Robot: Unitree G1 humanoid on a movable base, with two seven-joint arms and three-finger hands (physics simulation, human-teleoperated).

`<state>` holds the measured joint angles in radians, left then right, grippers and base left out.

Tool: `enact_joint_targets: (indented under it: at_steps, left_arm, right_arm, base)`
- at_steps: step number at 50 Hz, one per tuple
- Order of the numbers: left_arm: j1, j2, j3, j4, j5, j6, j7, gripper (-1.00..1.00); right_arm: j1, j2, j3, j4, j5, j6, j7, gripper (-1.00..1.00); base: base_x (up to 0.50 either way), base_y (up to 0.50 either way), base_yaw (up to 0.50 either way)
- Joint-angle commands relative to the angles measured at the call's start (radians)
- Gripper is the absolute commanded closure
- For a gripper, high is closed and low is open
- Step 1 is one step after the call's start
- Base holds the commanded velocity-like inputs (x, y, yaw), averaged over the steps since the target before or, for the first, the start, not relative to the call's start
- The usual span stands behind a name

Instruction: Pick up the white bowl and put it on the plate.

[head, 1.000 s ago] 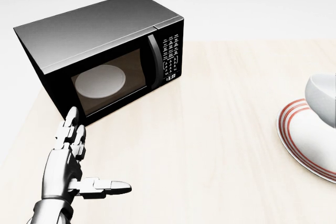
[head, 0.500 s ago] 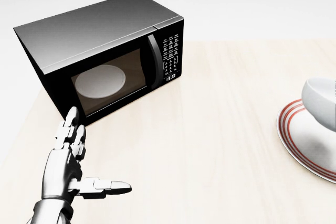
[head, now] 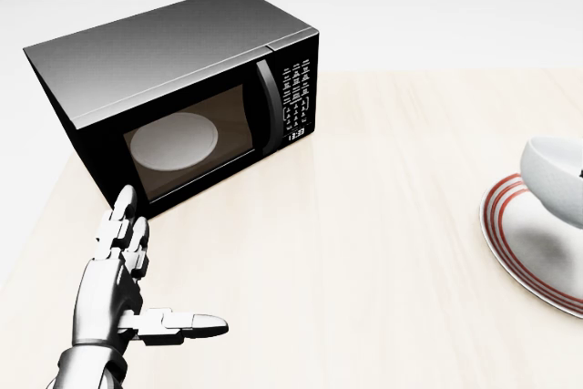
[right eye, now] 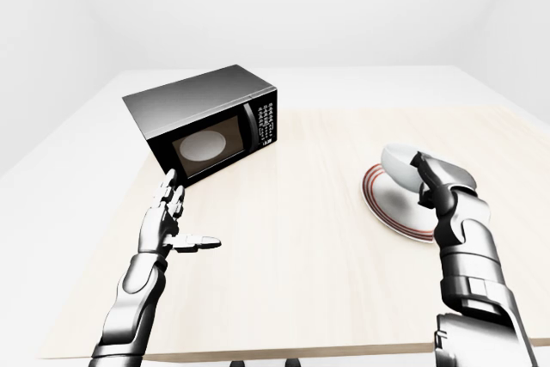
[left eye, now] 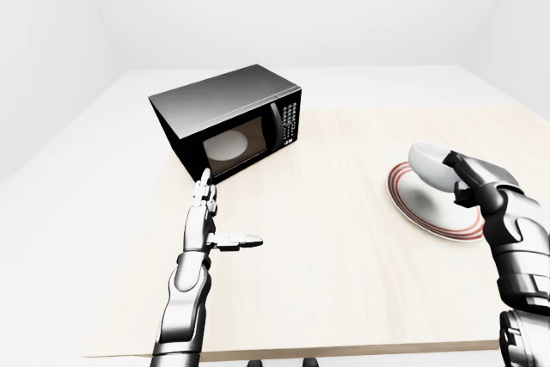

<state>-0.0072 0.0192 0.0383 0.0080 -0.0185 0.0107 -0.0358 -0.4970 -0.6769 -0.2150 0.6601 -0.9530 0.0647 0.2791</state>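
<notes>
The white bowl (left eye: 427, 164) hangs tilted just over the back part of the red-ringed plate (left eye: 418, 209), casting a shadow on it. My right hand (left eye: 459, 180) is shut on the bowl's right rim, with dark fingers (left eye: 467, 174) wrapped over it. In the head view only the bowl (head: 549, 178) and the plate (head: 526, 241) show at the right edge, and the hand is mostly cut off. My left hand (head: 173, 261) hovers open and flat over the table at the lower left, thumb out to the right, holding nothing.
A black microwave (head: 173, 79) with its door shut stands at the upper left of the light wooden table (head: 364, 225), just beyond my left hand. The table's near edge (left eye: 344, 351) runs along the bottom of the left-eye view.
The bowl has shifted slightly left and down over the plate and tilted a little more. The left hand and the camera have not moved.
</notes>
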Motion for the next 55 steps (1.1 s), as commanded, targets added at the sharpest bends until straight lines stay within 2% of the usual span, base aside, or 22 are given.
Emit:
enact_joint_targets:
  at_steps: [1,19,42,43,44,45,46,47,55]
  left_arm:
    - [0.000,0.000,0.000,0.000,0.000,0.000,0.000,-1.00]
    - [0.000,0.000,0.000,0.000,0.000,0.000,0.000,-1.00]
    - [0.000,0.000,0.000,0.000,0.000,0.000,0.000,-1.00]
    - [0.000,0.000,0.000,0.000,0.000,0.000,0.000,-1.00]
    - [0.000,0.000,0.000,0.000,0.000,0.000,0.000,-1.00]
    - [0.000,0.000,0.000,0.000,0.000,0.000,0.000,-1.00]
    - [0.000,0.000,0.000,0.000,0.000,0.000,0.000,-1.00]
    - [0.000,0.000,0.000,0.000,0.000,0.000,0.000,-1.00]
    - [0.000,0.000,0.000,0.000,0.000,0.000,0.000,-1.00]
  right_arm:
    - [-0.034,-0.019,0.011,0.081,-0.098,-0.027,-0.045,1.00]
    - [-0.053,-0.025,0.044,0.217,-0.078,-0.050,-0.126,1.00]
    - [-0.043,-0.026,0.050,0.224,-0.063,-0.053,-0.128,1.00]
    - [-0.042,-0.026,0.049,0.221,-0.063,-0.052,-0.125,0.28]
    - [-0.042,-0.027,0.048,0.217,-0.062,-0.051,-0.123,-0.12]
    - [-0.042,-0.027,0.048,0.214,-0.063,-0.049,-0.123,-0.82]
    - [-0.042,-0.028,0.048,0.214,-0.064,-0.049,-0.122,-0.82]
    - [-0.042,-0.028,0.047,0.211,-0.063,-0.048,-0.119,-1.00]
    - [-0.047,-0.026,0.049,0.227,-0.063,-0.050,-0.123,-1.00]
  base:
    - [0.00,0.00,0.00]
    - [0.00,0.00,0.00]
    - [0.00,0.00,0.00]
    - [0.00,0.00,0.00]
    - [0.00,0.00,0.00]
    - [0.00,0.00,0.00]
    - [0.00,0.00,0.00]
    - [0.00,0.00,0.00]
    - [0.00,0.00,0.00]
